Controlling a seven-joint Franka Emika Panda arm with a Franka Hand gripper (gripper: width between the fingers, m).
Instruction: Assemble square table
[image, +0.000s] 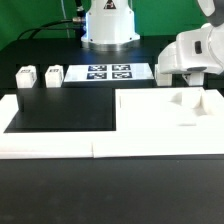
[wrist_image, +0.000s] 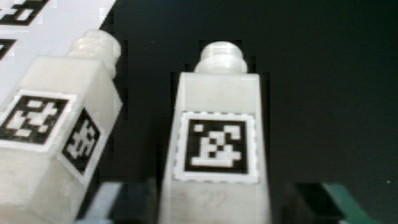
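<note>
In the wrist view two white legs lie side by side on the black table, each with a black-and-white tag and a peg at its far end. My gripper (wrist_image: 228, 205) is open, and its dark fingers (wrist_image: 132, 204) straddle the near end of one leg (wrist_image: 217, 120). There is a gap on one side. The other leg (wrist_image: 64, 110) lies just beside it. In the exterior view my gripper (image: 188, 80) is low at the exterior view's right, behind the square tabletop (image: 150, 125). Two more legs (image: 27, 76) (image: 53, 74) lie at the exterior view's left.
The marker board (image: 108, 72) lies in front of the robot base. A long low white border wall (image: 50, 142) runs along the front and up the exterior view's left side. Black table surface lies between the wall and the tabletop.
</note>
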